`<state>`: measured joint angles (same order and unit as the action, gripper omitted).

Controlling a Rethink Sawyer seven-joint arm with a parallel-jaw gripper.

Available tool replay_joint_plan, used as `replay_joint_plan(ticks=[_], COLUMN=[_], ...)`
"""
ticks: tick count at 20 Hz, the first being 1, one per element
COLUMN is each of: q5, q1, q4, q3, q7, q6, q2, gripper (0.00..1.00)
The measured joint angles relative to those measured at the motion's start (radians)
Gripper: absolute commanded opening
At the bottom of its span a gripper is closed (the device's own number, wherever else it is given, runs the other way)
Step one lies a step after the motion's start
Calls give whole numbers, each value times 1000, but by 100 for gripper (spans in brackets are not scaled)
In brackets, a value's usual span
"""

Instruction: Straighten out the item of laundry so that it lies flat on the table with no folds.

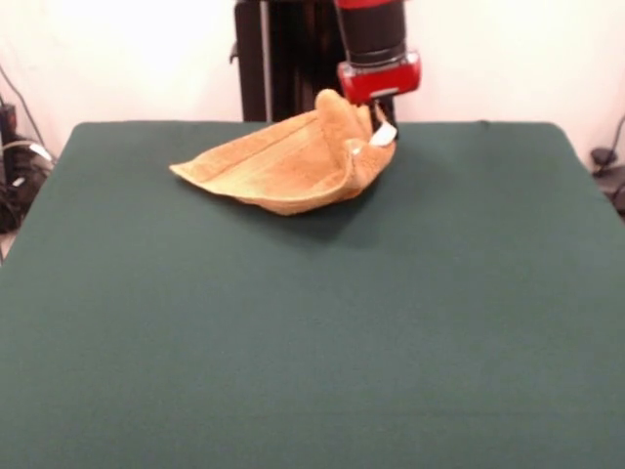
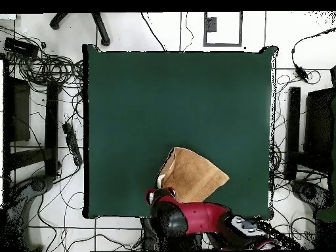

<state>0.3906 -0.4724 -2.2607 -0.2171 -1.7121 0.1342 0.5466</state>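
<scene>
Worktop (image 1: 312, 332): dark green cloth, bare across the near part.
Towel (image 1: 288, 166): golden-orange terry, toward the far edge, one corner lifted into a peak, the rest spread left; white label (image 1: 383, 136) by the peak.
Gripper (image 1: 376, 112): closed on the raised corner, holding it.

nubby terry towel (image 1: 283, 166), matt cloth table (image 1: 312, 332)
</scene>
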Motion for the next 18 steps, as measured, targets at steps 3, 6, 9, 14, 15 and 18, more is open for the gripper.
replay_joint_plan(ticks=[3,6,9,14,15,18], q5=[0,0,0,2,10,30], q1=[-99,-178,-240,-312,-336,-368], q4=[-20,-31,-41,-50,-49,-50], q3=[-99,-183,-257,-347,-373,-406], q7=[0,0,0,0,0,0], q6=[-46,-77,-89,-90,-90,-90], q2=[-15,-51,-106,-208,-252,-319], gripper=[0,0,0,0,0,0])
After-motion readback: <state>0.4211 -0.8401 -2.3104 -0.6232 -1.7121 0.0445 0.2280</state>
